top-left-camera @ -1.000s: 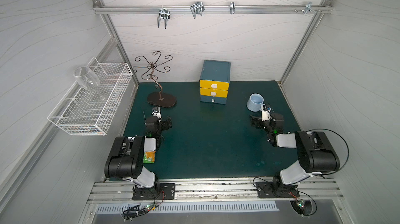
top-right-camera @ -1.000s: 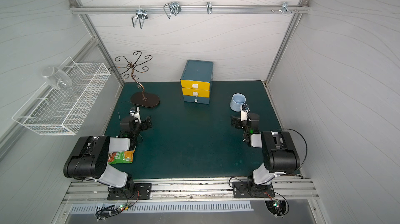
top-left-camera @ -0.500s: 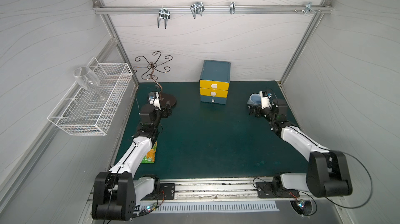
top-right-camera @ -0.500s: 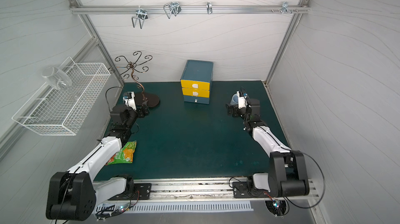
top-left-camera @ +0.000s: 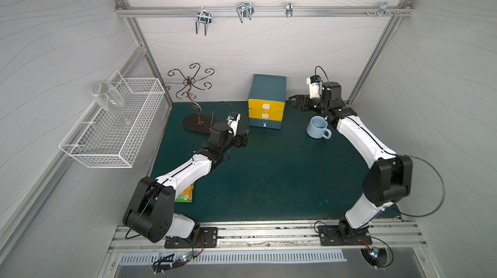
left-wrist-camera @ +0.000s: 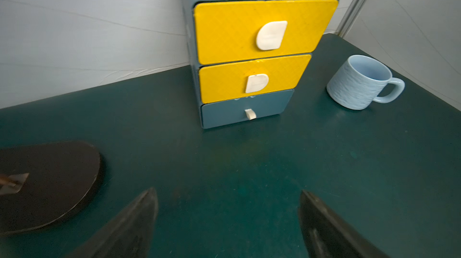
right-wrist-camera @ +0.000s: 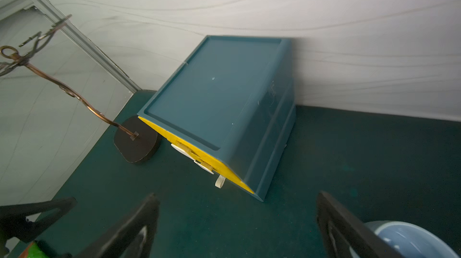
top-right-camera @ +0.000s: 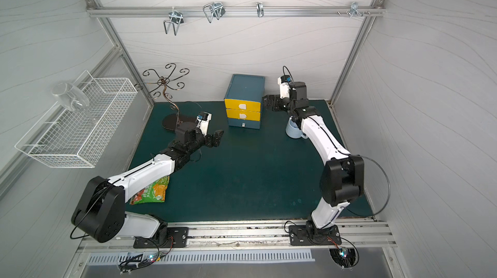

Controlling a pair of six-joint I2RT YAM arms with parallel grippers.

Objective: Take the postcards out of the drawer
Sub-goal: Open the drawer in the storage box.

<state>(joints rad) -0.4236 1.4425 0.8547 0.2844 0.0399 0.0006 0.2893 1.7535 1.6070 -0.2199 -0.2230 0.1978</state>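
Postcards not visible: all three drawers (left-wrist-camera: pixel 254 77) of the small cabinet (right-wrist-camera: pixel 212 89) are shut, so presumably they're inside one, can't tell which. Expect thin, light, bendy cards lying flat, awkward to pinch from above, so I'd slide one to the drawer wall and nip an edge. Left hand (left-wrist-camera: pixel 227 192) is spread and empty, facing the drawer fronts across the bench (left-wrist-camera: pixel 249 169); right hand (right-wrist-camera: pixel 237 193) is spread and empty beside the cabinet, near the mug (top-left-camera: pixel 317 127).

Bright, even, diffuse light, probably from overhead, faint soft shadows on the dark green table mat (top-left-camera: pixel 269 177), wrist views bowed and blurry toward their edges.
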